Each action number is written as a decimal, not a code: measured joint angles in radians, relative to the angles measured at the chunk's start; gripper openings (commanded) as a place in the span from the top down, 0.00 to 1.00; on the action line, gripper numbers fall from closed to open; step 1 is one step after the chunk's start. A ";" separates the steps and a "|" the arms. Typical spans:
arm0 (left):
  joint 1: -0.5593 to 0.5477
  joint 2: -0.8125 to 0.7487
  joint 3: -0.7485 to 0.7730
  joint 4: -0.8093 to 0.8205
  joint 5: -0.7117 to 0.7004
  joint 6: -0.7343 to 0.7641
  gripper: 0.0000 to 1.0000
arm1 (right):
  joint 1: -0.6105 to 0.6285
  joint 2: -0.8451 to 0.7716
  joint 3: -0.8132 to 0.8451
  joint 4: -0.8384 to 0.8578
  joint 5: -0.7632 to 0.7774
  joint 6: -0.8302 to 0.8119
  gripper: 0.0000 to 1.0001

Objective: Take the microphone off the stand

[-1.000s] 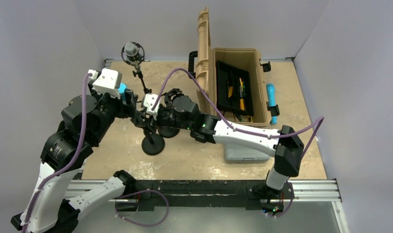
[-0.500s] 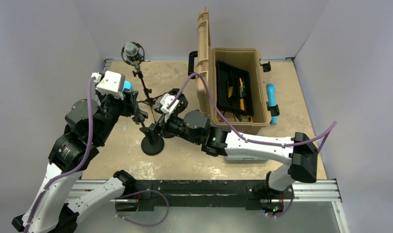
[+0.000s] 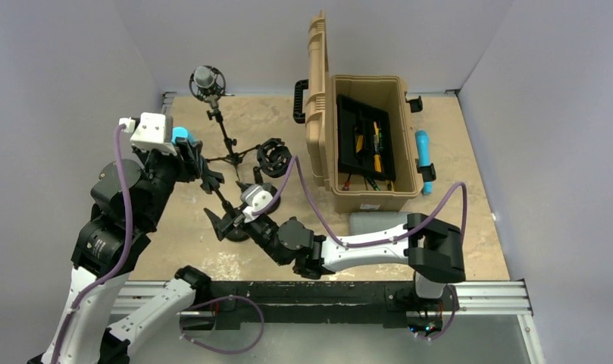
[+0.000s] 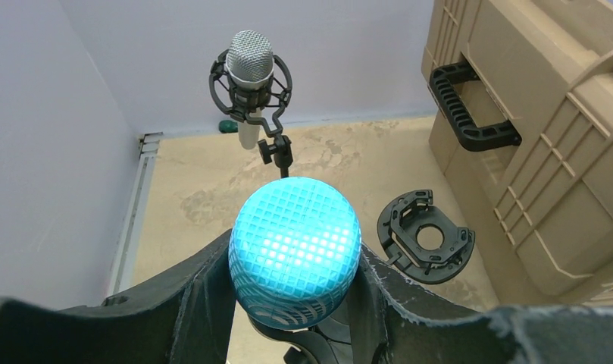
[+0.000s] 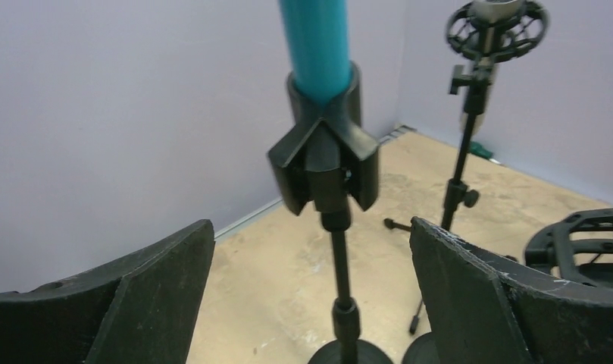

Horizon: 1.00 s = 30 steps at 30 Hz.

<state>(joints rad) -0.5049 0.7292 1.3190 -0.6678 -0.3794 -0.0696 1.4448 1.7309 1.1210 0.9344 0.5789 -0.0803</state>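
Microphone [image 4: 294, 250], one cyan gridded-mesh ball at lower centre, pinched just below by left gripper [image 4: 295, 292]; smooth cyan shaft seated in black stand clip [image 5: 324, 163]. Right gripper [image 5: 311, 227] spread wide. One silver-mesh microphone [image 4: 250, 57], upper centre.

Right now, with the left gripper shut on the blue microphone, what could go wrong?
The right gripper stands open, not touching the stand, so the clip, if tight, may lift or tip the stand with the blue microphone. The left gripper holds it just below its round head; it may slip.

Glossy blue mesh microphone [image 4: 294, 250] in matt black stand [image 5: 326, 163].
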 measured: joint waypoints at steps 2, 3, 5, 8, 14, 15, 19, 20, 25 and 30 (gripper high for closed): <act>0.037 -0.002 -0.002 0.002 0.030 -0.017 1.00 | -0.006 0.016 0.001 0.044 0.027 -0.031 0.01; 0.051 -0.002 -0.002 0.003 0.040 -0.023 1.00 | -0.007 0.021 0.002 0.059 0.037 -0.043 0.01; 0.078 -0.003 -0.002 0.003 0.060 -0.031 1.00 | -0.013 0.031 0.011 0.087 0.048 -0.066 0.01; 0.095 -0.004 -0.002 0.002 0.074 -0.042 1.00 | -0.022 0.053 0.045 0.103 0.051 -0.085 0.01; 0.100 -0.005 -0.003 0.001 0.097 -0.043 1.00 | -0.041 0.123 0.138 0.122 0.027 -0.111 0.01; 0.100 -0.005 -0.003 0.001 0.100 -0.043 1.00 | -0.046 0.136 0.152 0.123 0.024 -0.111 0.01; 0.100 -0.005 -0.004 0.002 0.106 -0.043 1.00 | -0.071 0.164 0.162 0.123 0.000 -0.108 0.04; 0.100 -0.005 -0.004 0.002 0.107 -0.043 1.00 | -0.078 0.169 0.162 0.122 -0.005 -0.108 0.06; 0.101 -0.005 -0.004 0.002 0.108 -0.043 1.00 | -0.097 0.181 0.162 0.130 -0.029 -0.119 0.16; 0.105 -0.010 -0.006 0.002 0.113 -0.043 1.00 | -0.097 0.181 0.162 0.140 -0.048 -0.131 0.22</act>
<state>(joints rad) -0.3996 0.7193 1.3132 -0.6659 -0.2665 -0.1123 1.3479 1.9121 1.2831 1.0748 0.5308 -0.2115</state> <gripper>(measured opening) 0.479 0.805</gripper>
